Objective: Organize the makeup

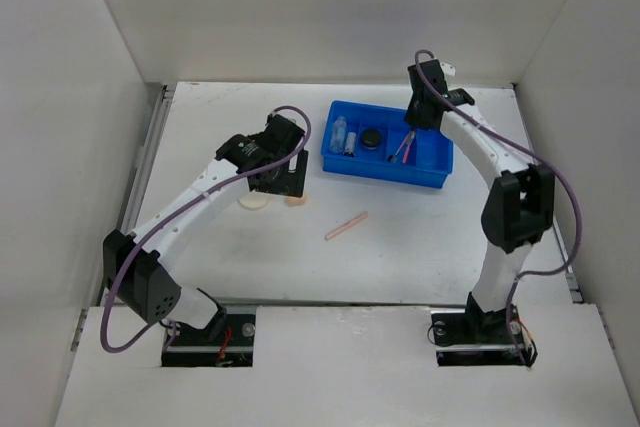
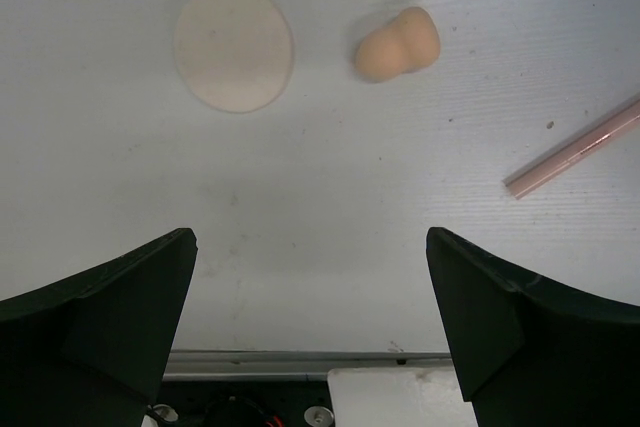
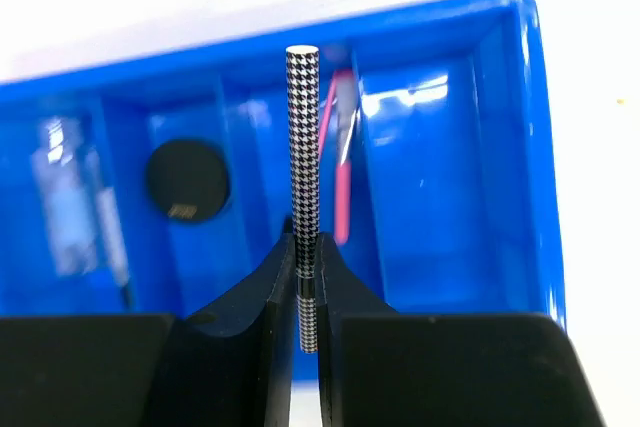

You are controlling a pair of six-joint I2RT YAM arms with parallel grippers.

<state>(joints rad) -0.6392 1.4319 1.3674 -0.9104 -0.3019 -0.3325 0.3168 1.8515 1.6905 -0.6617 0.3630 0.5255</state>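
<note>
The houndstooth pencil is being held, pinched in the right jaws, over the blue tray, likely needing release there; left jaws gape empty.

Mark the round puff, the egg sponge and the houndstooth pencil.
round puff (image 2: 234, 47), left wrist view, centre of its flat face
egg sponge (image 2: 396, 44), left wrist view, middle of its body
houndstooth pencil (image 3: 303, 147), right wrist view, upper half of its shaft

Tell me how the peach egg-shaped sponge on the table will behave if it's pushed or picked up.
The peach sponge lies on its side, rounded with a pinched waist, so a push would probably roll it in a curve. It looks like matte foam: likely light and squashy, deforming when squeezed.
</note>
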